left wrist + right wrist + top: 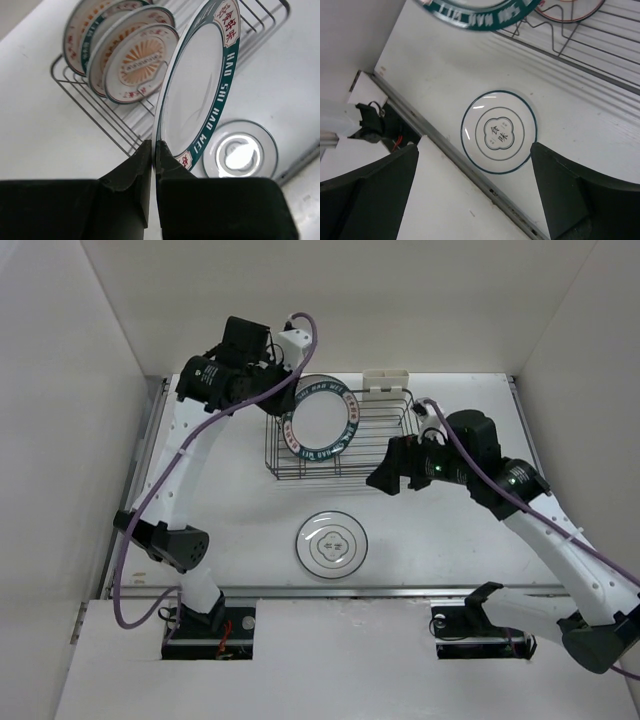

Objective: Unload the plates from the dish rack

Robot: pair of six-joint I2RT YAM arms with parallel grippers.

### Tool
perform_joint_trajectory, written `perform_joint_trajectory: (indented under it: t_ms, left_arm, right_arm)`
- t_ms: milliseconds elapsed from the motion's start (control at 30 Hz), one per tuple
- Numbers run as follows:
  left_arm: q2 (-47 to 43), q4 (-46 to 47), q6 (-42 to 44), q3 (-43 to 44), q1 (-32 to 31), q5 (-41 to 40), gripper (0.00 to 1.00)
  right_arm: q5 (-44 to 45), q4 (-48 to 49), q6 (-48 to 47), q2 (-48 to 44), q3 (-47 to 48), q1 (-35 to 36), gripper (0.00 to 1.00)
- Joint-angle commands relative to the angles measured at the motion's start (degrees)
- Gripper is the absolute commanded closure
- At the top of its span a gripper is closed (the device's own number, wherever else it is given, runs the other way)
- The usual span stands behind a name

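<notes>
The dish rack point(375, 435) holds upright plates point(131, 62), seen best from the left wrist. The left gripper point(153, 150) pinches the rim of a teal-banded plate point(200, 85) over it. The right gripper point(474, 150), wide open and empty, hangs to one side of a small plate point(499, 131) lying flat.

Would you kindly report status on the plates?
Left jaws shut on teal-rimmed plate, above dish rack. Right jaws open, empty. One plate on table; other plates racked. Nothing blocking.

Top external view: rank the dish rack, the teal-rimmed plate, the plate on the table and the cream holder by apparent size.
1. dish rack
2. teal-rimmed plate and plate on the table: about alike; the teal-rimmed one is held up nearer the camera, so no ranking.
3. cream holder
</notes>
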Motion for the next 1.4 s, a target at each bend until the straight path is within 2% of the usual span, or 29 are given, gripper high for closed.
perform_joint_trajectory:
  t_ms: [0, 67, 167, 200, 333, 433, 733, 1167, 1367]
  left_arm:
    - [-1.18, -9.20, 0.26, 0.84, -0.92, 7.30, 1.00]
    - [-1.18, -15.53, 3.86, -2.48, -3.37, 9.15, 1.00]
    - [-2.32, -18.98, 6.94, -9.08, -7.23, 10.48, 1.00]
    - [-2.32, -19.68, 8.34, -13.71, -8.29, 10.48, 1.00]
    - [-2.32, -17.15, 8.27, -22.45, -12.77, 11.18, 1.00]
    - [-1.62, -11.35, 6.51, -26.84, -15.32, 8.90, 1.00]
    - [6.99, -2.64, 3.78, -28.70, -17.09, 4.77, 1.00]
    - [12.09, -1.49, 4.31, -30.28, -17.09, -2.26, 1.00]
    - [12.62, -2.01, 3.69, -29.76, -17.09, -2.26, 0.89]
  right_arm:
    - [7.27, -2.74, 1.69, 0.04, 1.22, 0.38, 0.00]
    - [8.77, -3.26, 3.01, -0.49, 1.22, 0.38, 0.00]
    - [13.95, -3.27, 5.21, -3.03, 1.75, 0.38, 0.00]
    - [15.44, -3.27, 6.96, -3.65, 1.75, 0.38, 0.00]
    - [20.55, -3.89, 9.87, -5.77, 1.75, 0.38, 0.00]
    - [23.28, -5.12, 11.19, -7.44, 1.75, 0.38, 0.00]
    - [23.28, -4.41, 14.00, -13.24, -3.09, 0.38, 0.00]
    - [23.81, -4.50, 15.15, -17.37, -5.99, 0.38, 0.00]
    - [23.28, -3.97, 15.15, -17.37, -5.99, 0.38, 0.00]
